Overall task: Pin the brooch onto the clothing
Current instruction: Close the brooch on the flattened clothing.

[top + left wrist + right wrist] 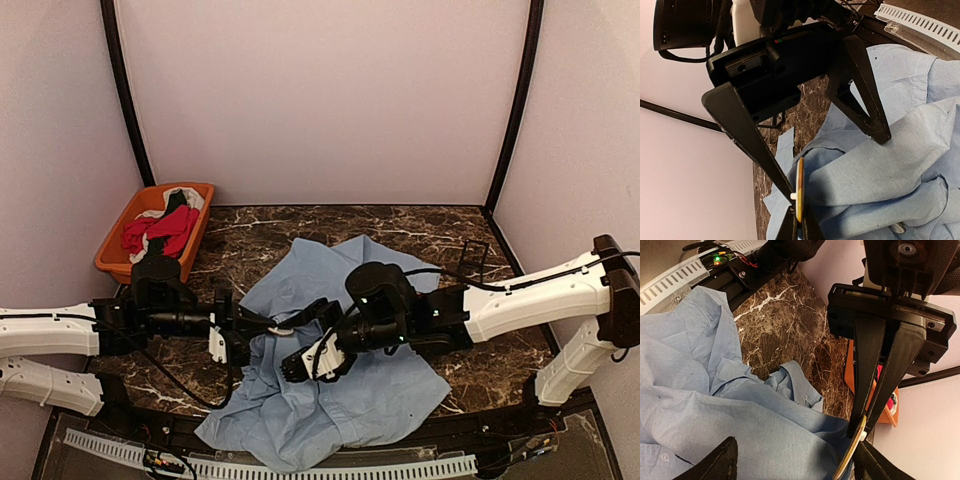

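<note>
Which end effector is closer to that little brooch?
Left. The left end effector is shut on the brooch; the right end effector stands open close beside it, over the blue shirt.

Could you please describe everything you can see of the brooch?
The brooch shows edge-on: a thin disc with a yellow-gold rim and a small white stub on one face. The left tool is shut on it, holding it beside a raised fold of the light blue shirt. The open right tool straddles it; whether its finger touches the stub is unclear.
</note>
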`<state>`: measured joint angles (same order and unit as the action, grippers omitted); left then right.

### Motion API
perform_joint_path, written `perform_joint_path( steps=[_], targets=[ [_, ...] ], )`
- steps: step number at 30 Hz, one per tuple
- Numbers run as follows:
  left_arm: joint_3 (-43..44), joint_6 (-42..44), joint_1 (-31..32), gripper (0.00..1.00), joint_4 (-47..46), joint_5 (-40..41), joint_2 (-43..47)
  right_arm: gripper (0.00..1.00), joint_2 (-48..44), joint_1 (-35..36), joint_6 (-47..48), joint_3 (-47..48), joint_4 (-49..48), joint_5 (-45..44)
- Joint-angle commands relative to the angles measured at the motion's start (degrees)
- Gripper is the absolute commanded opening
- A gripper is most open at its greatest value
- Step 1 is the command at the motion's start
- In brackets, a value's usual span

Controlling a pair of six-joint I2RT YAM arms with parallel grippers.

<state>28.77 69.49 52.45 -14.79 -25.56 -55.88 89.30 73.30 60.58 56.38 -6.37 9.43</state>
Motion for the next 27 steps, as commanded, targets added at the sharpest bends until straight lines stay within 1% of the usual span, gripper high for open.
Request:
perform_joint_path(
  steps=[1, 11, 27],
  targets=[
    [2.2, 0.2, 0.7, 0.01, -11.9, -2.0, 1.8, 0.76, 0.4, 0.2, -1.0, -0.9, -2.8, 4.6],
    [2.1, 0.5, 0.7, 0.01, -11.7, -2.2, 1.8, 0.77, -0.3, -0.4, -3.7, -0.9, -3.8, 5.1],
    [2.1, 0.7, 0.8, 0.01, -11.4, -2.1, 2.2, 0.79, -2.6, -1.0, -6.7, -3.2, -9.5, 2.3]
  ],
)
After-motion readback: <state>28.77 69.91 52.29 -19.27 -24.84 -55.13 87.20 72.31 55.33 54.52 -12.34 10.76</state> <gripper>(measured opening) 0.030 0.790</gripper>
